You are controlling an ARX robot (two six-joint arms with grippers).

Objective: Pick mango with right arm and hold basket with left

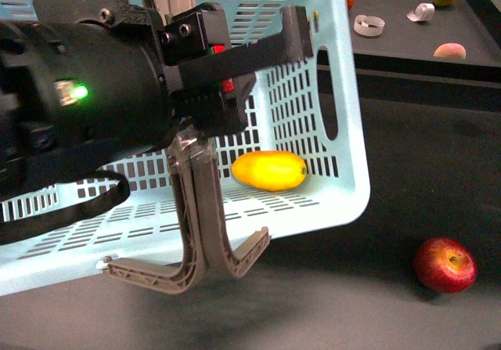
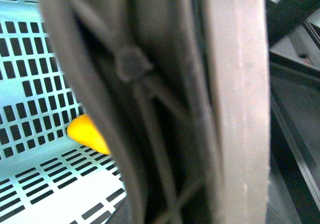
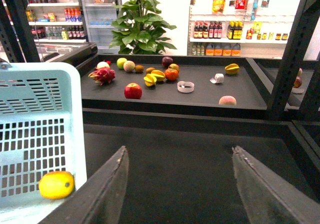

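Note:
The turquoise basket (image 1: 329, 76) is held tipped above the dark table, its slotted walls facing me. The yellow-orange mango (image 1: 270, 170) rests inside it against the lower wall. My left gripper (image 1: 235, 68), on the thick black arm with a green light, is shut on the basket's grey-brown handles (image 1: 196, 217). In the left wrist view the handle (image 2: 235, 108) fills the picture, with the mango (image 2: 87, 134) behind it. My right gripper (image 3: 178, 151) is open and empty above bare table, to the right of the basket (image 3: 40, 108) and mango (image 3: 56, 185).
A red apple (image 1: 445, 265) lies on the table right of the basket. A raised back shelf (image 3: 200, 101) holds several fruits, a red apple (image 3: 132, 90) and a tape roll (image 3: 185, 86). Dark metal posts (image 3: 292, 48) stand at the right.

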